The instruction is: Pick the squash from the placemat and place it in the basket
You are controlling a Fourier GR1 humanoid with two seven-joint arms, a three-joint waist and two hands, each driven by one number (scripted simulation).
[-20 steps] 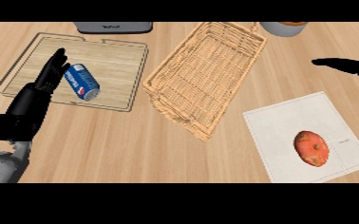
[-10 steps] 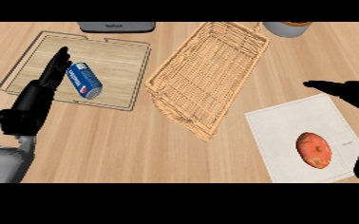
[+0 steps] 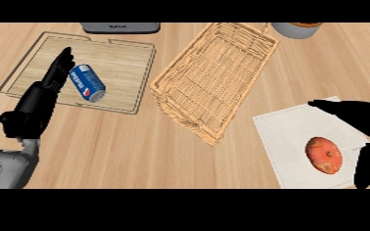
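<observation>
An orange-red squash [image 3: 324, 154] lies on the white placemat [image 3: 289, 147] at the lower right. My right hand [image 3: 349, 113] comes in from the right edge, open, its fingers stretched over the placemat just above and right of the squash, with the thumb [image 3: 361, 169] low at the squash's right side. It does not touch the squash. The woven basket [image 3: 215, 73] lies tilted in the middle of the counter, with nothing in it. My left hand [image 3: 42, 98] rests open at the left edge, fingers up.
A blue soda can [image 3: 86, 82] lies on a wooden cutting board [image 3: 115, 58] at the upper left, next to my left hand. A grey appliance [image 3: 120, 27] sits at the top edge. A white bowl [image 3: 296, 28] stands at the top right.
My right hand has come down and to the left, from above the placemat's corner to over the placemat beside the squash. The left hand stays put.
</observation>
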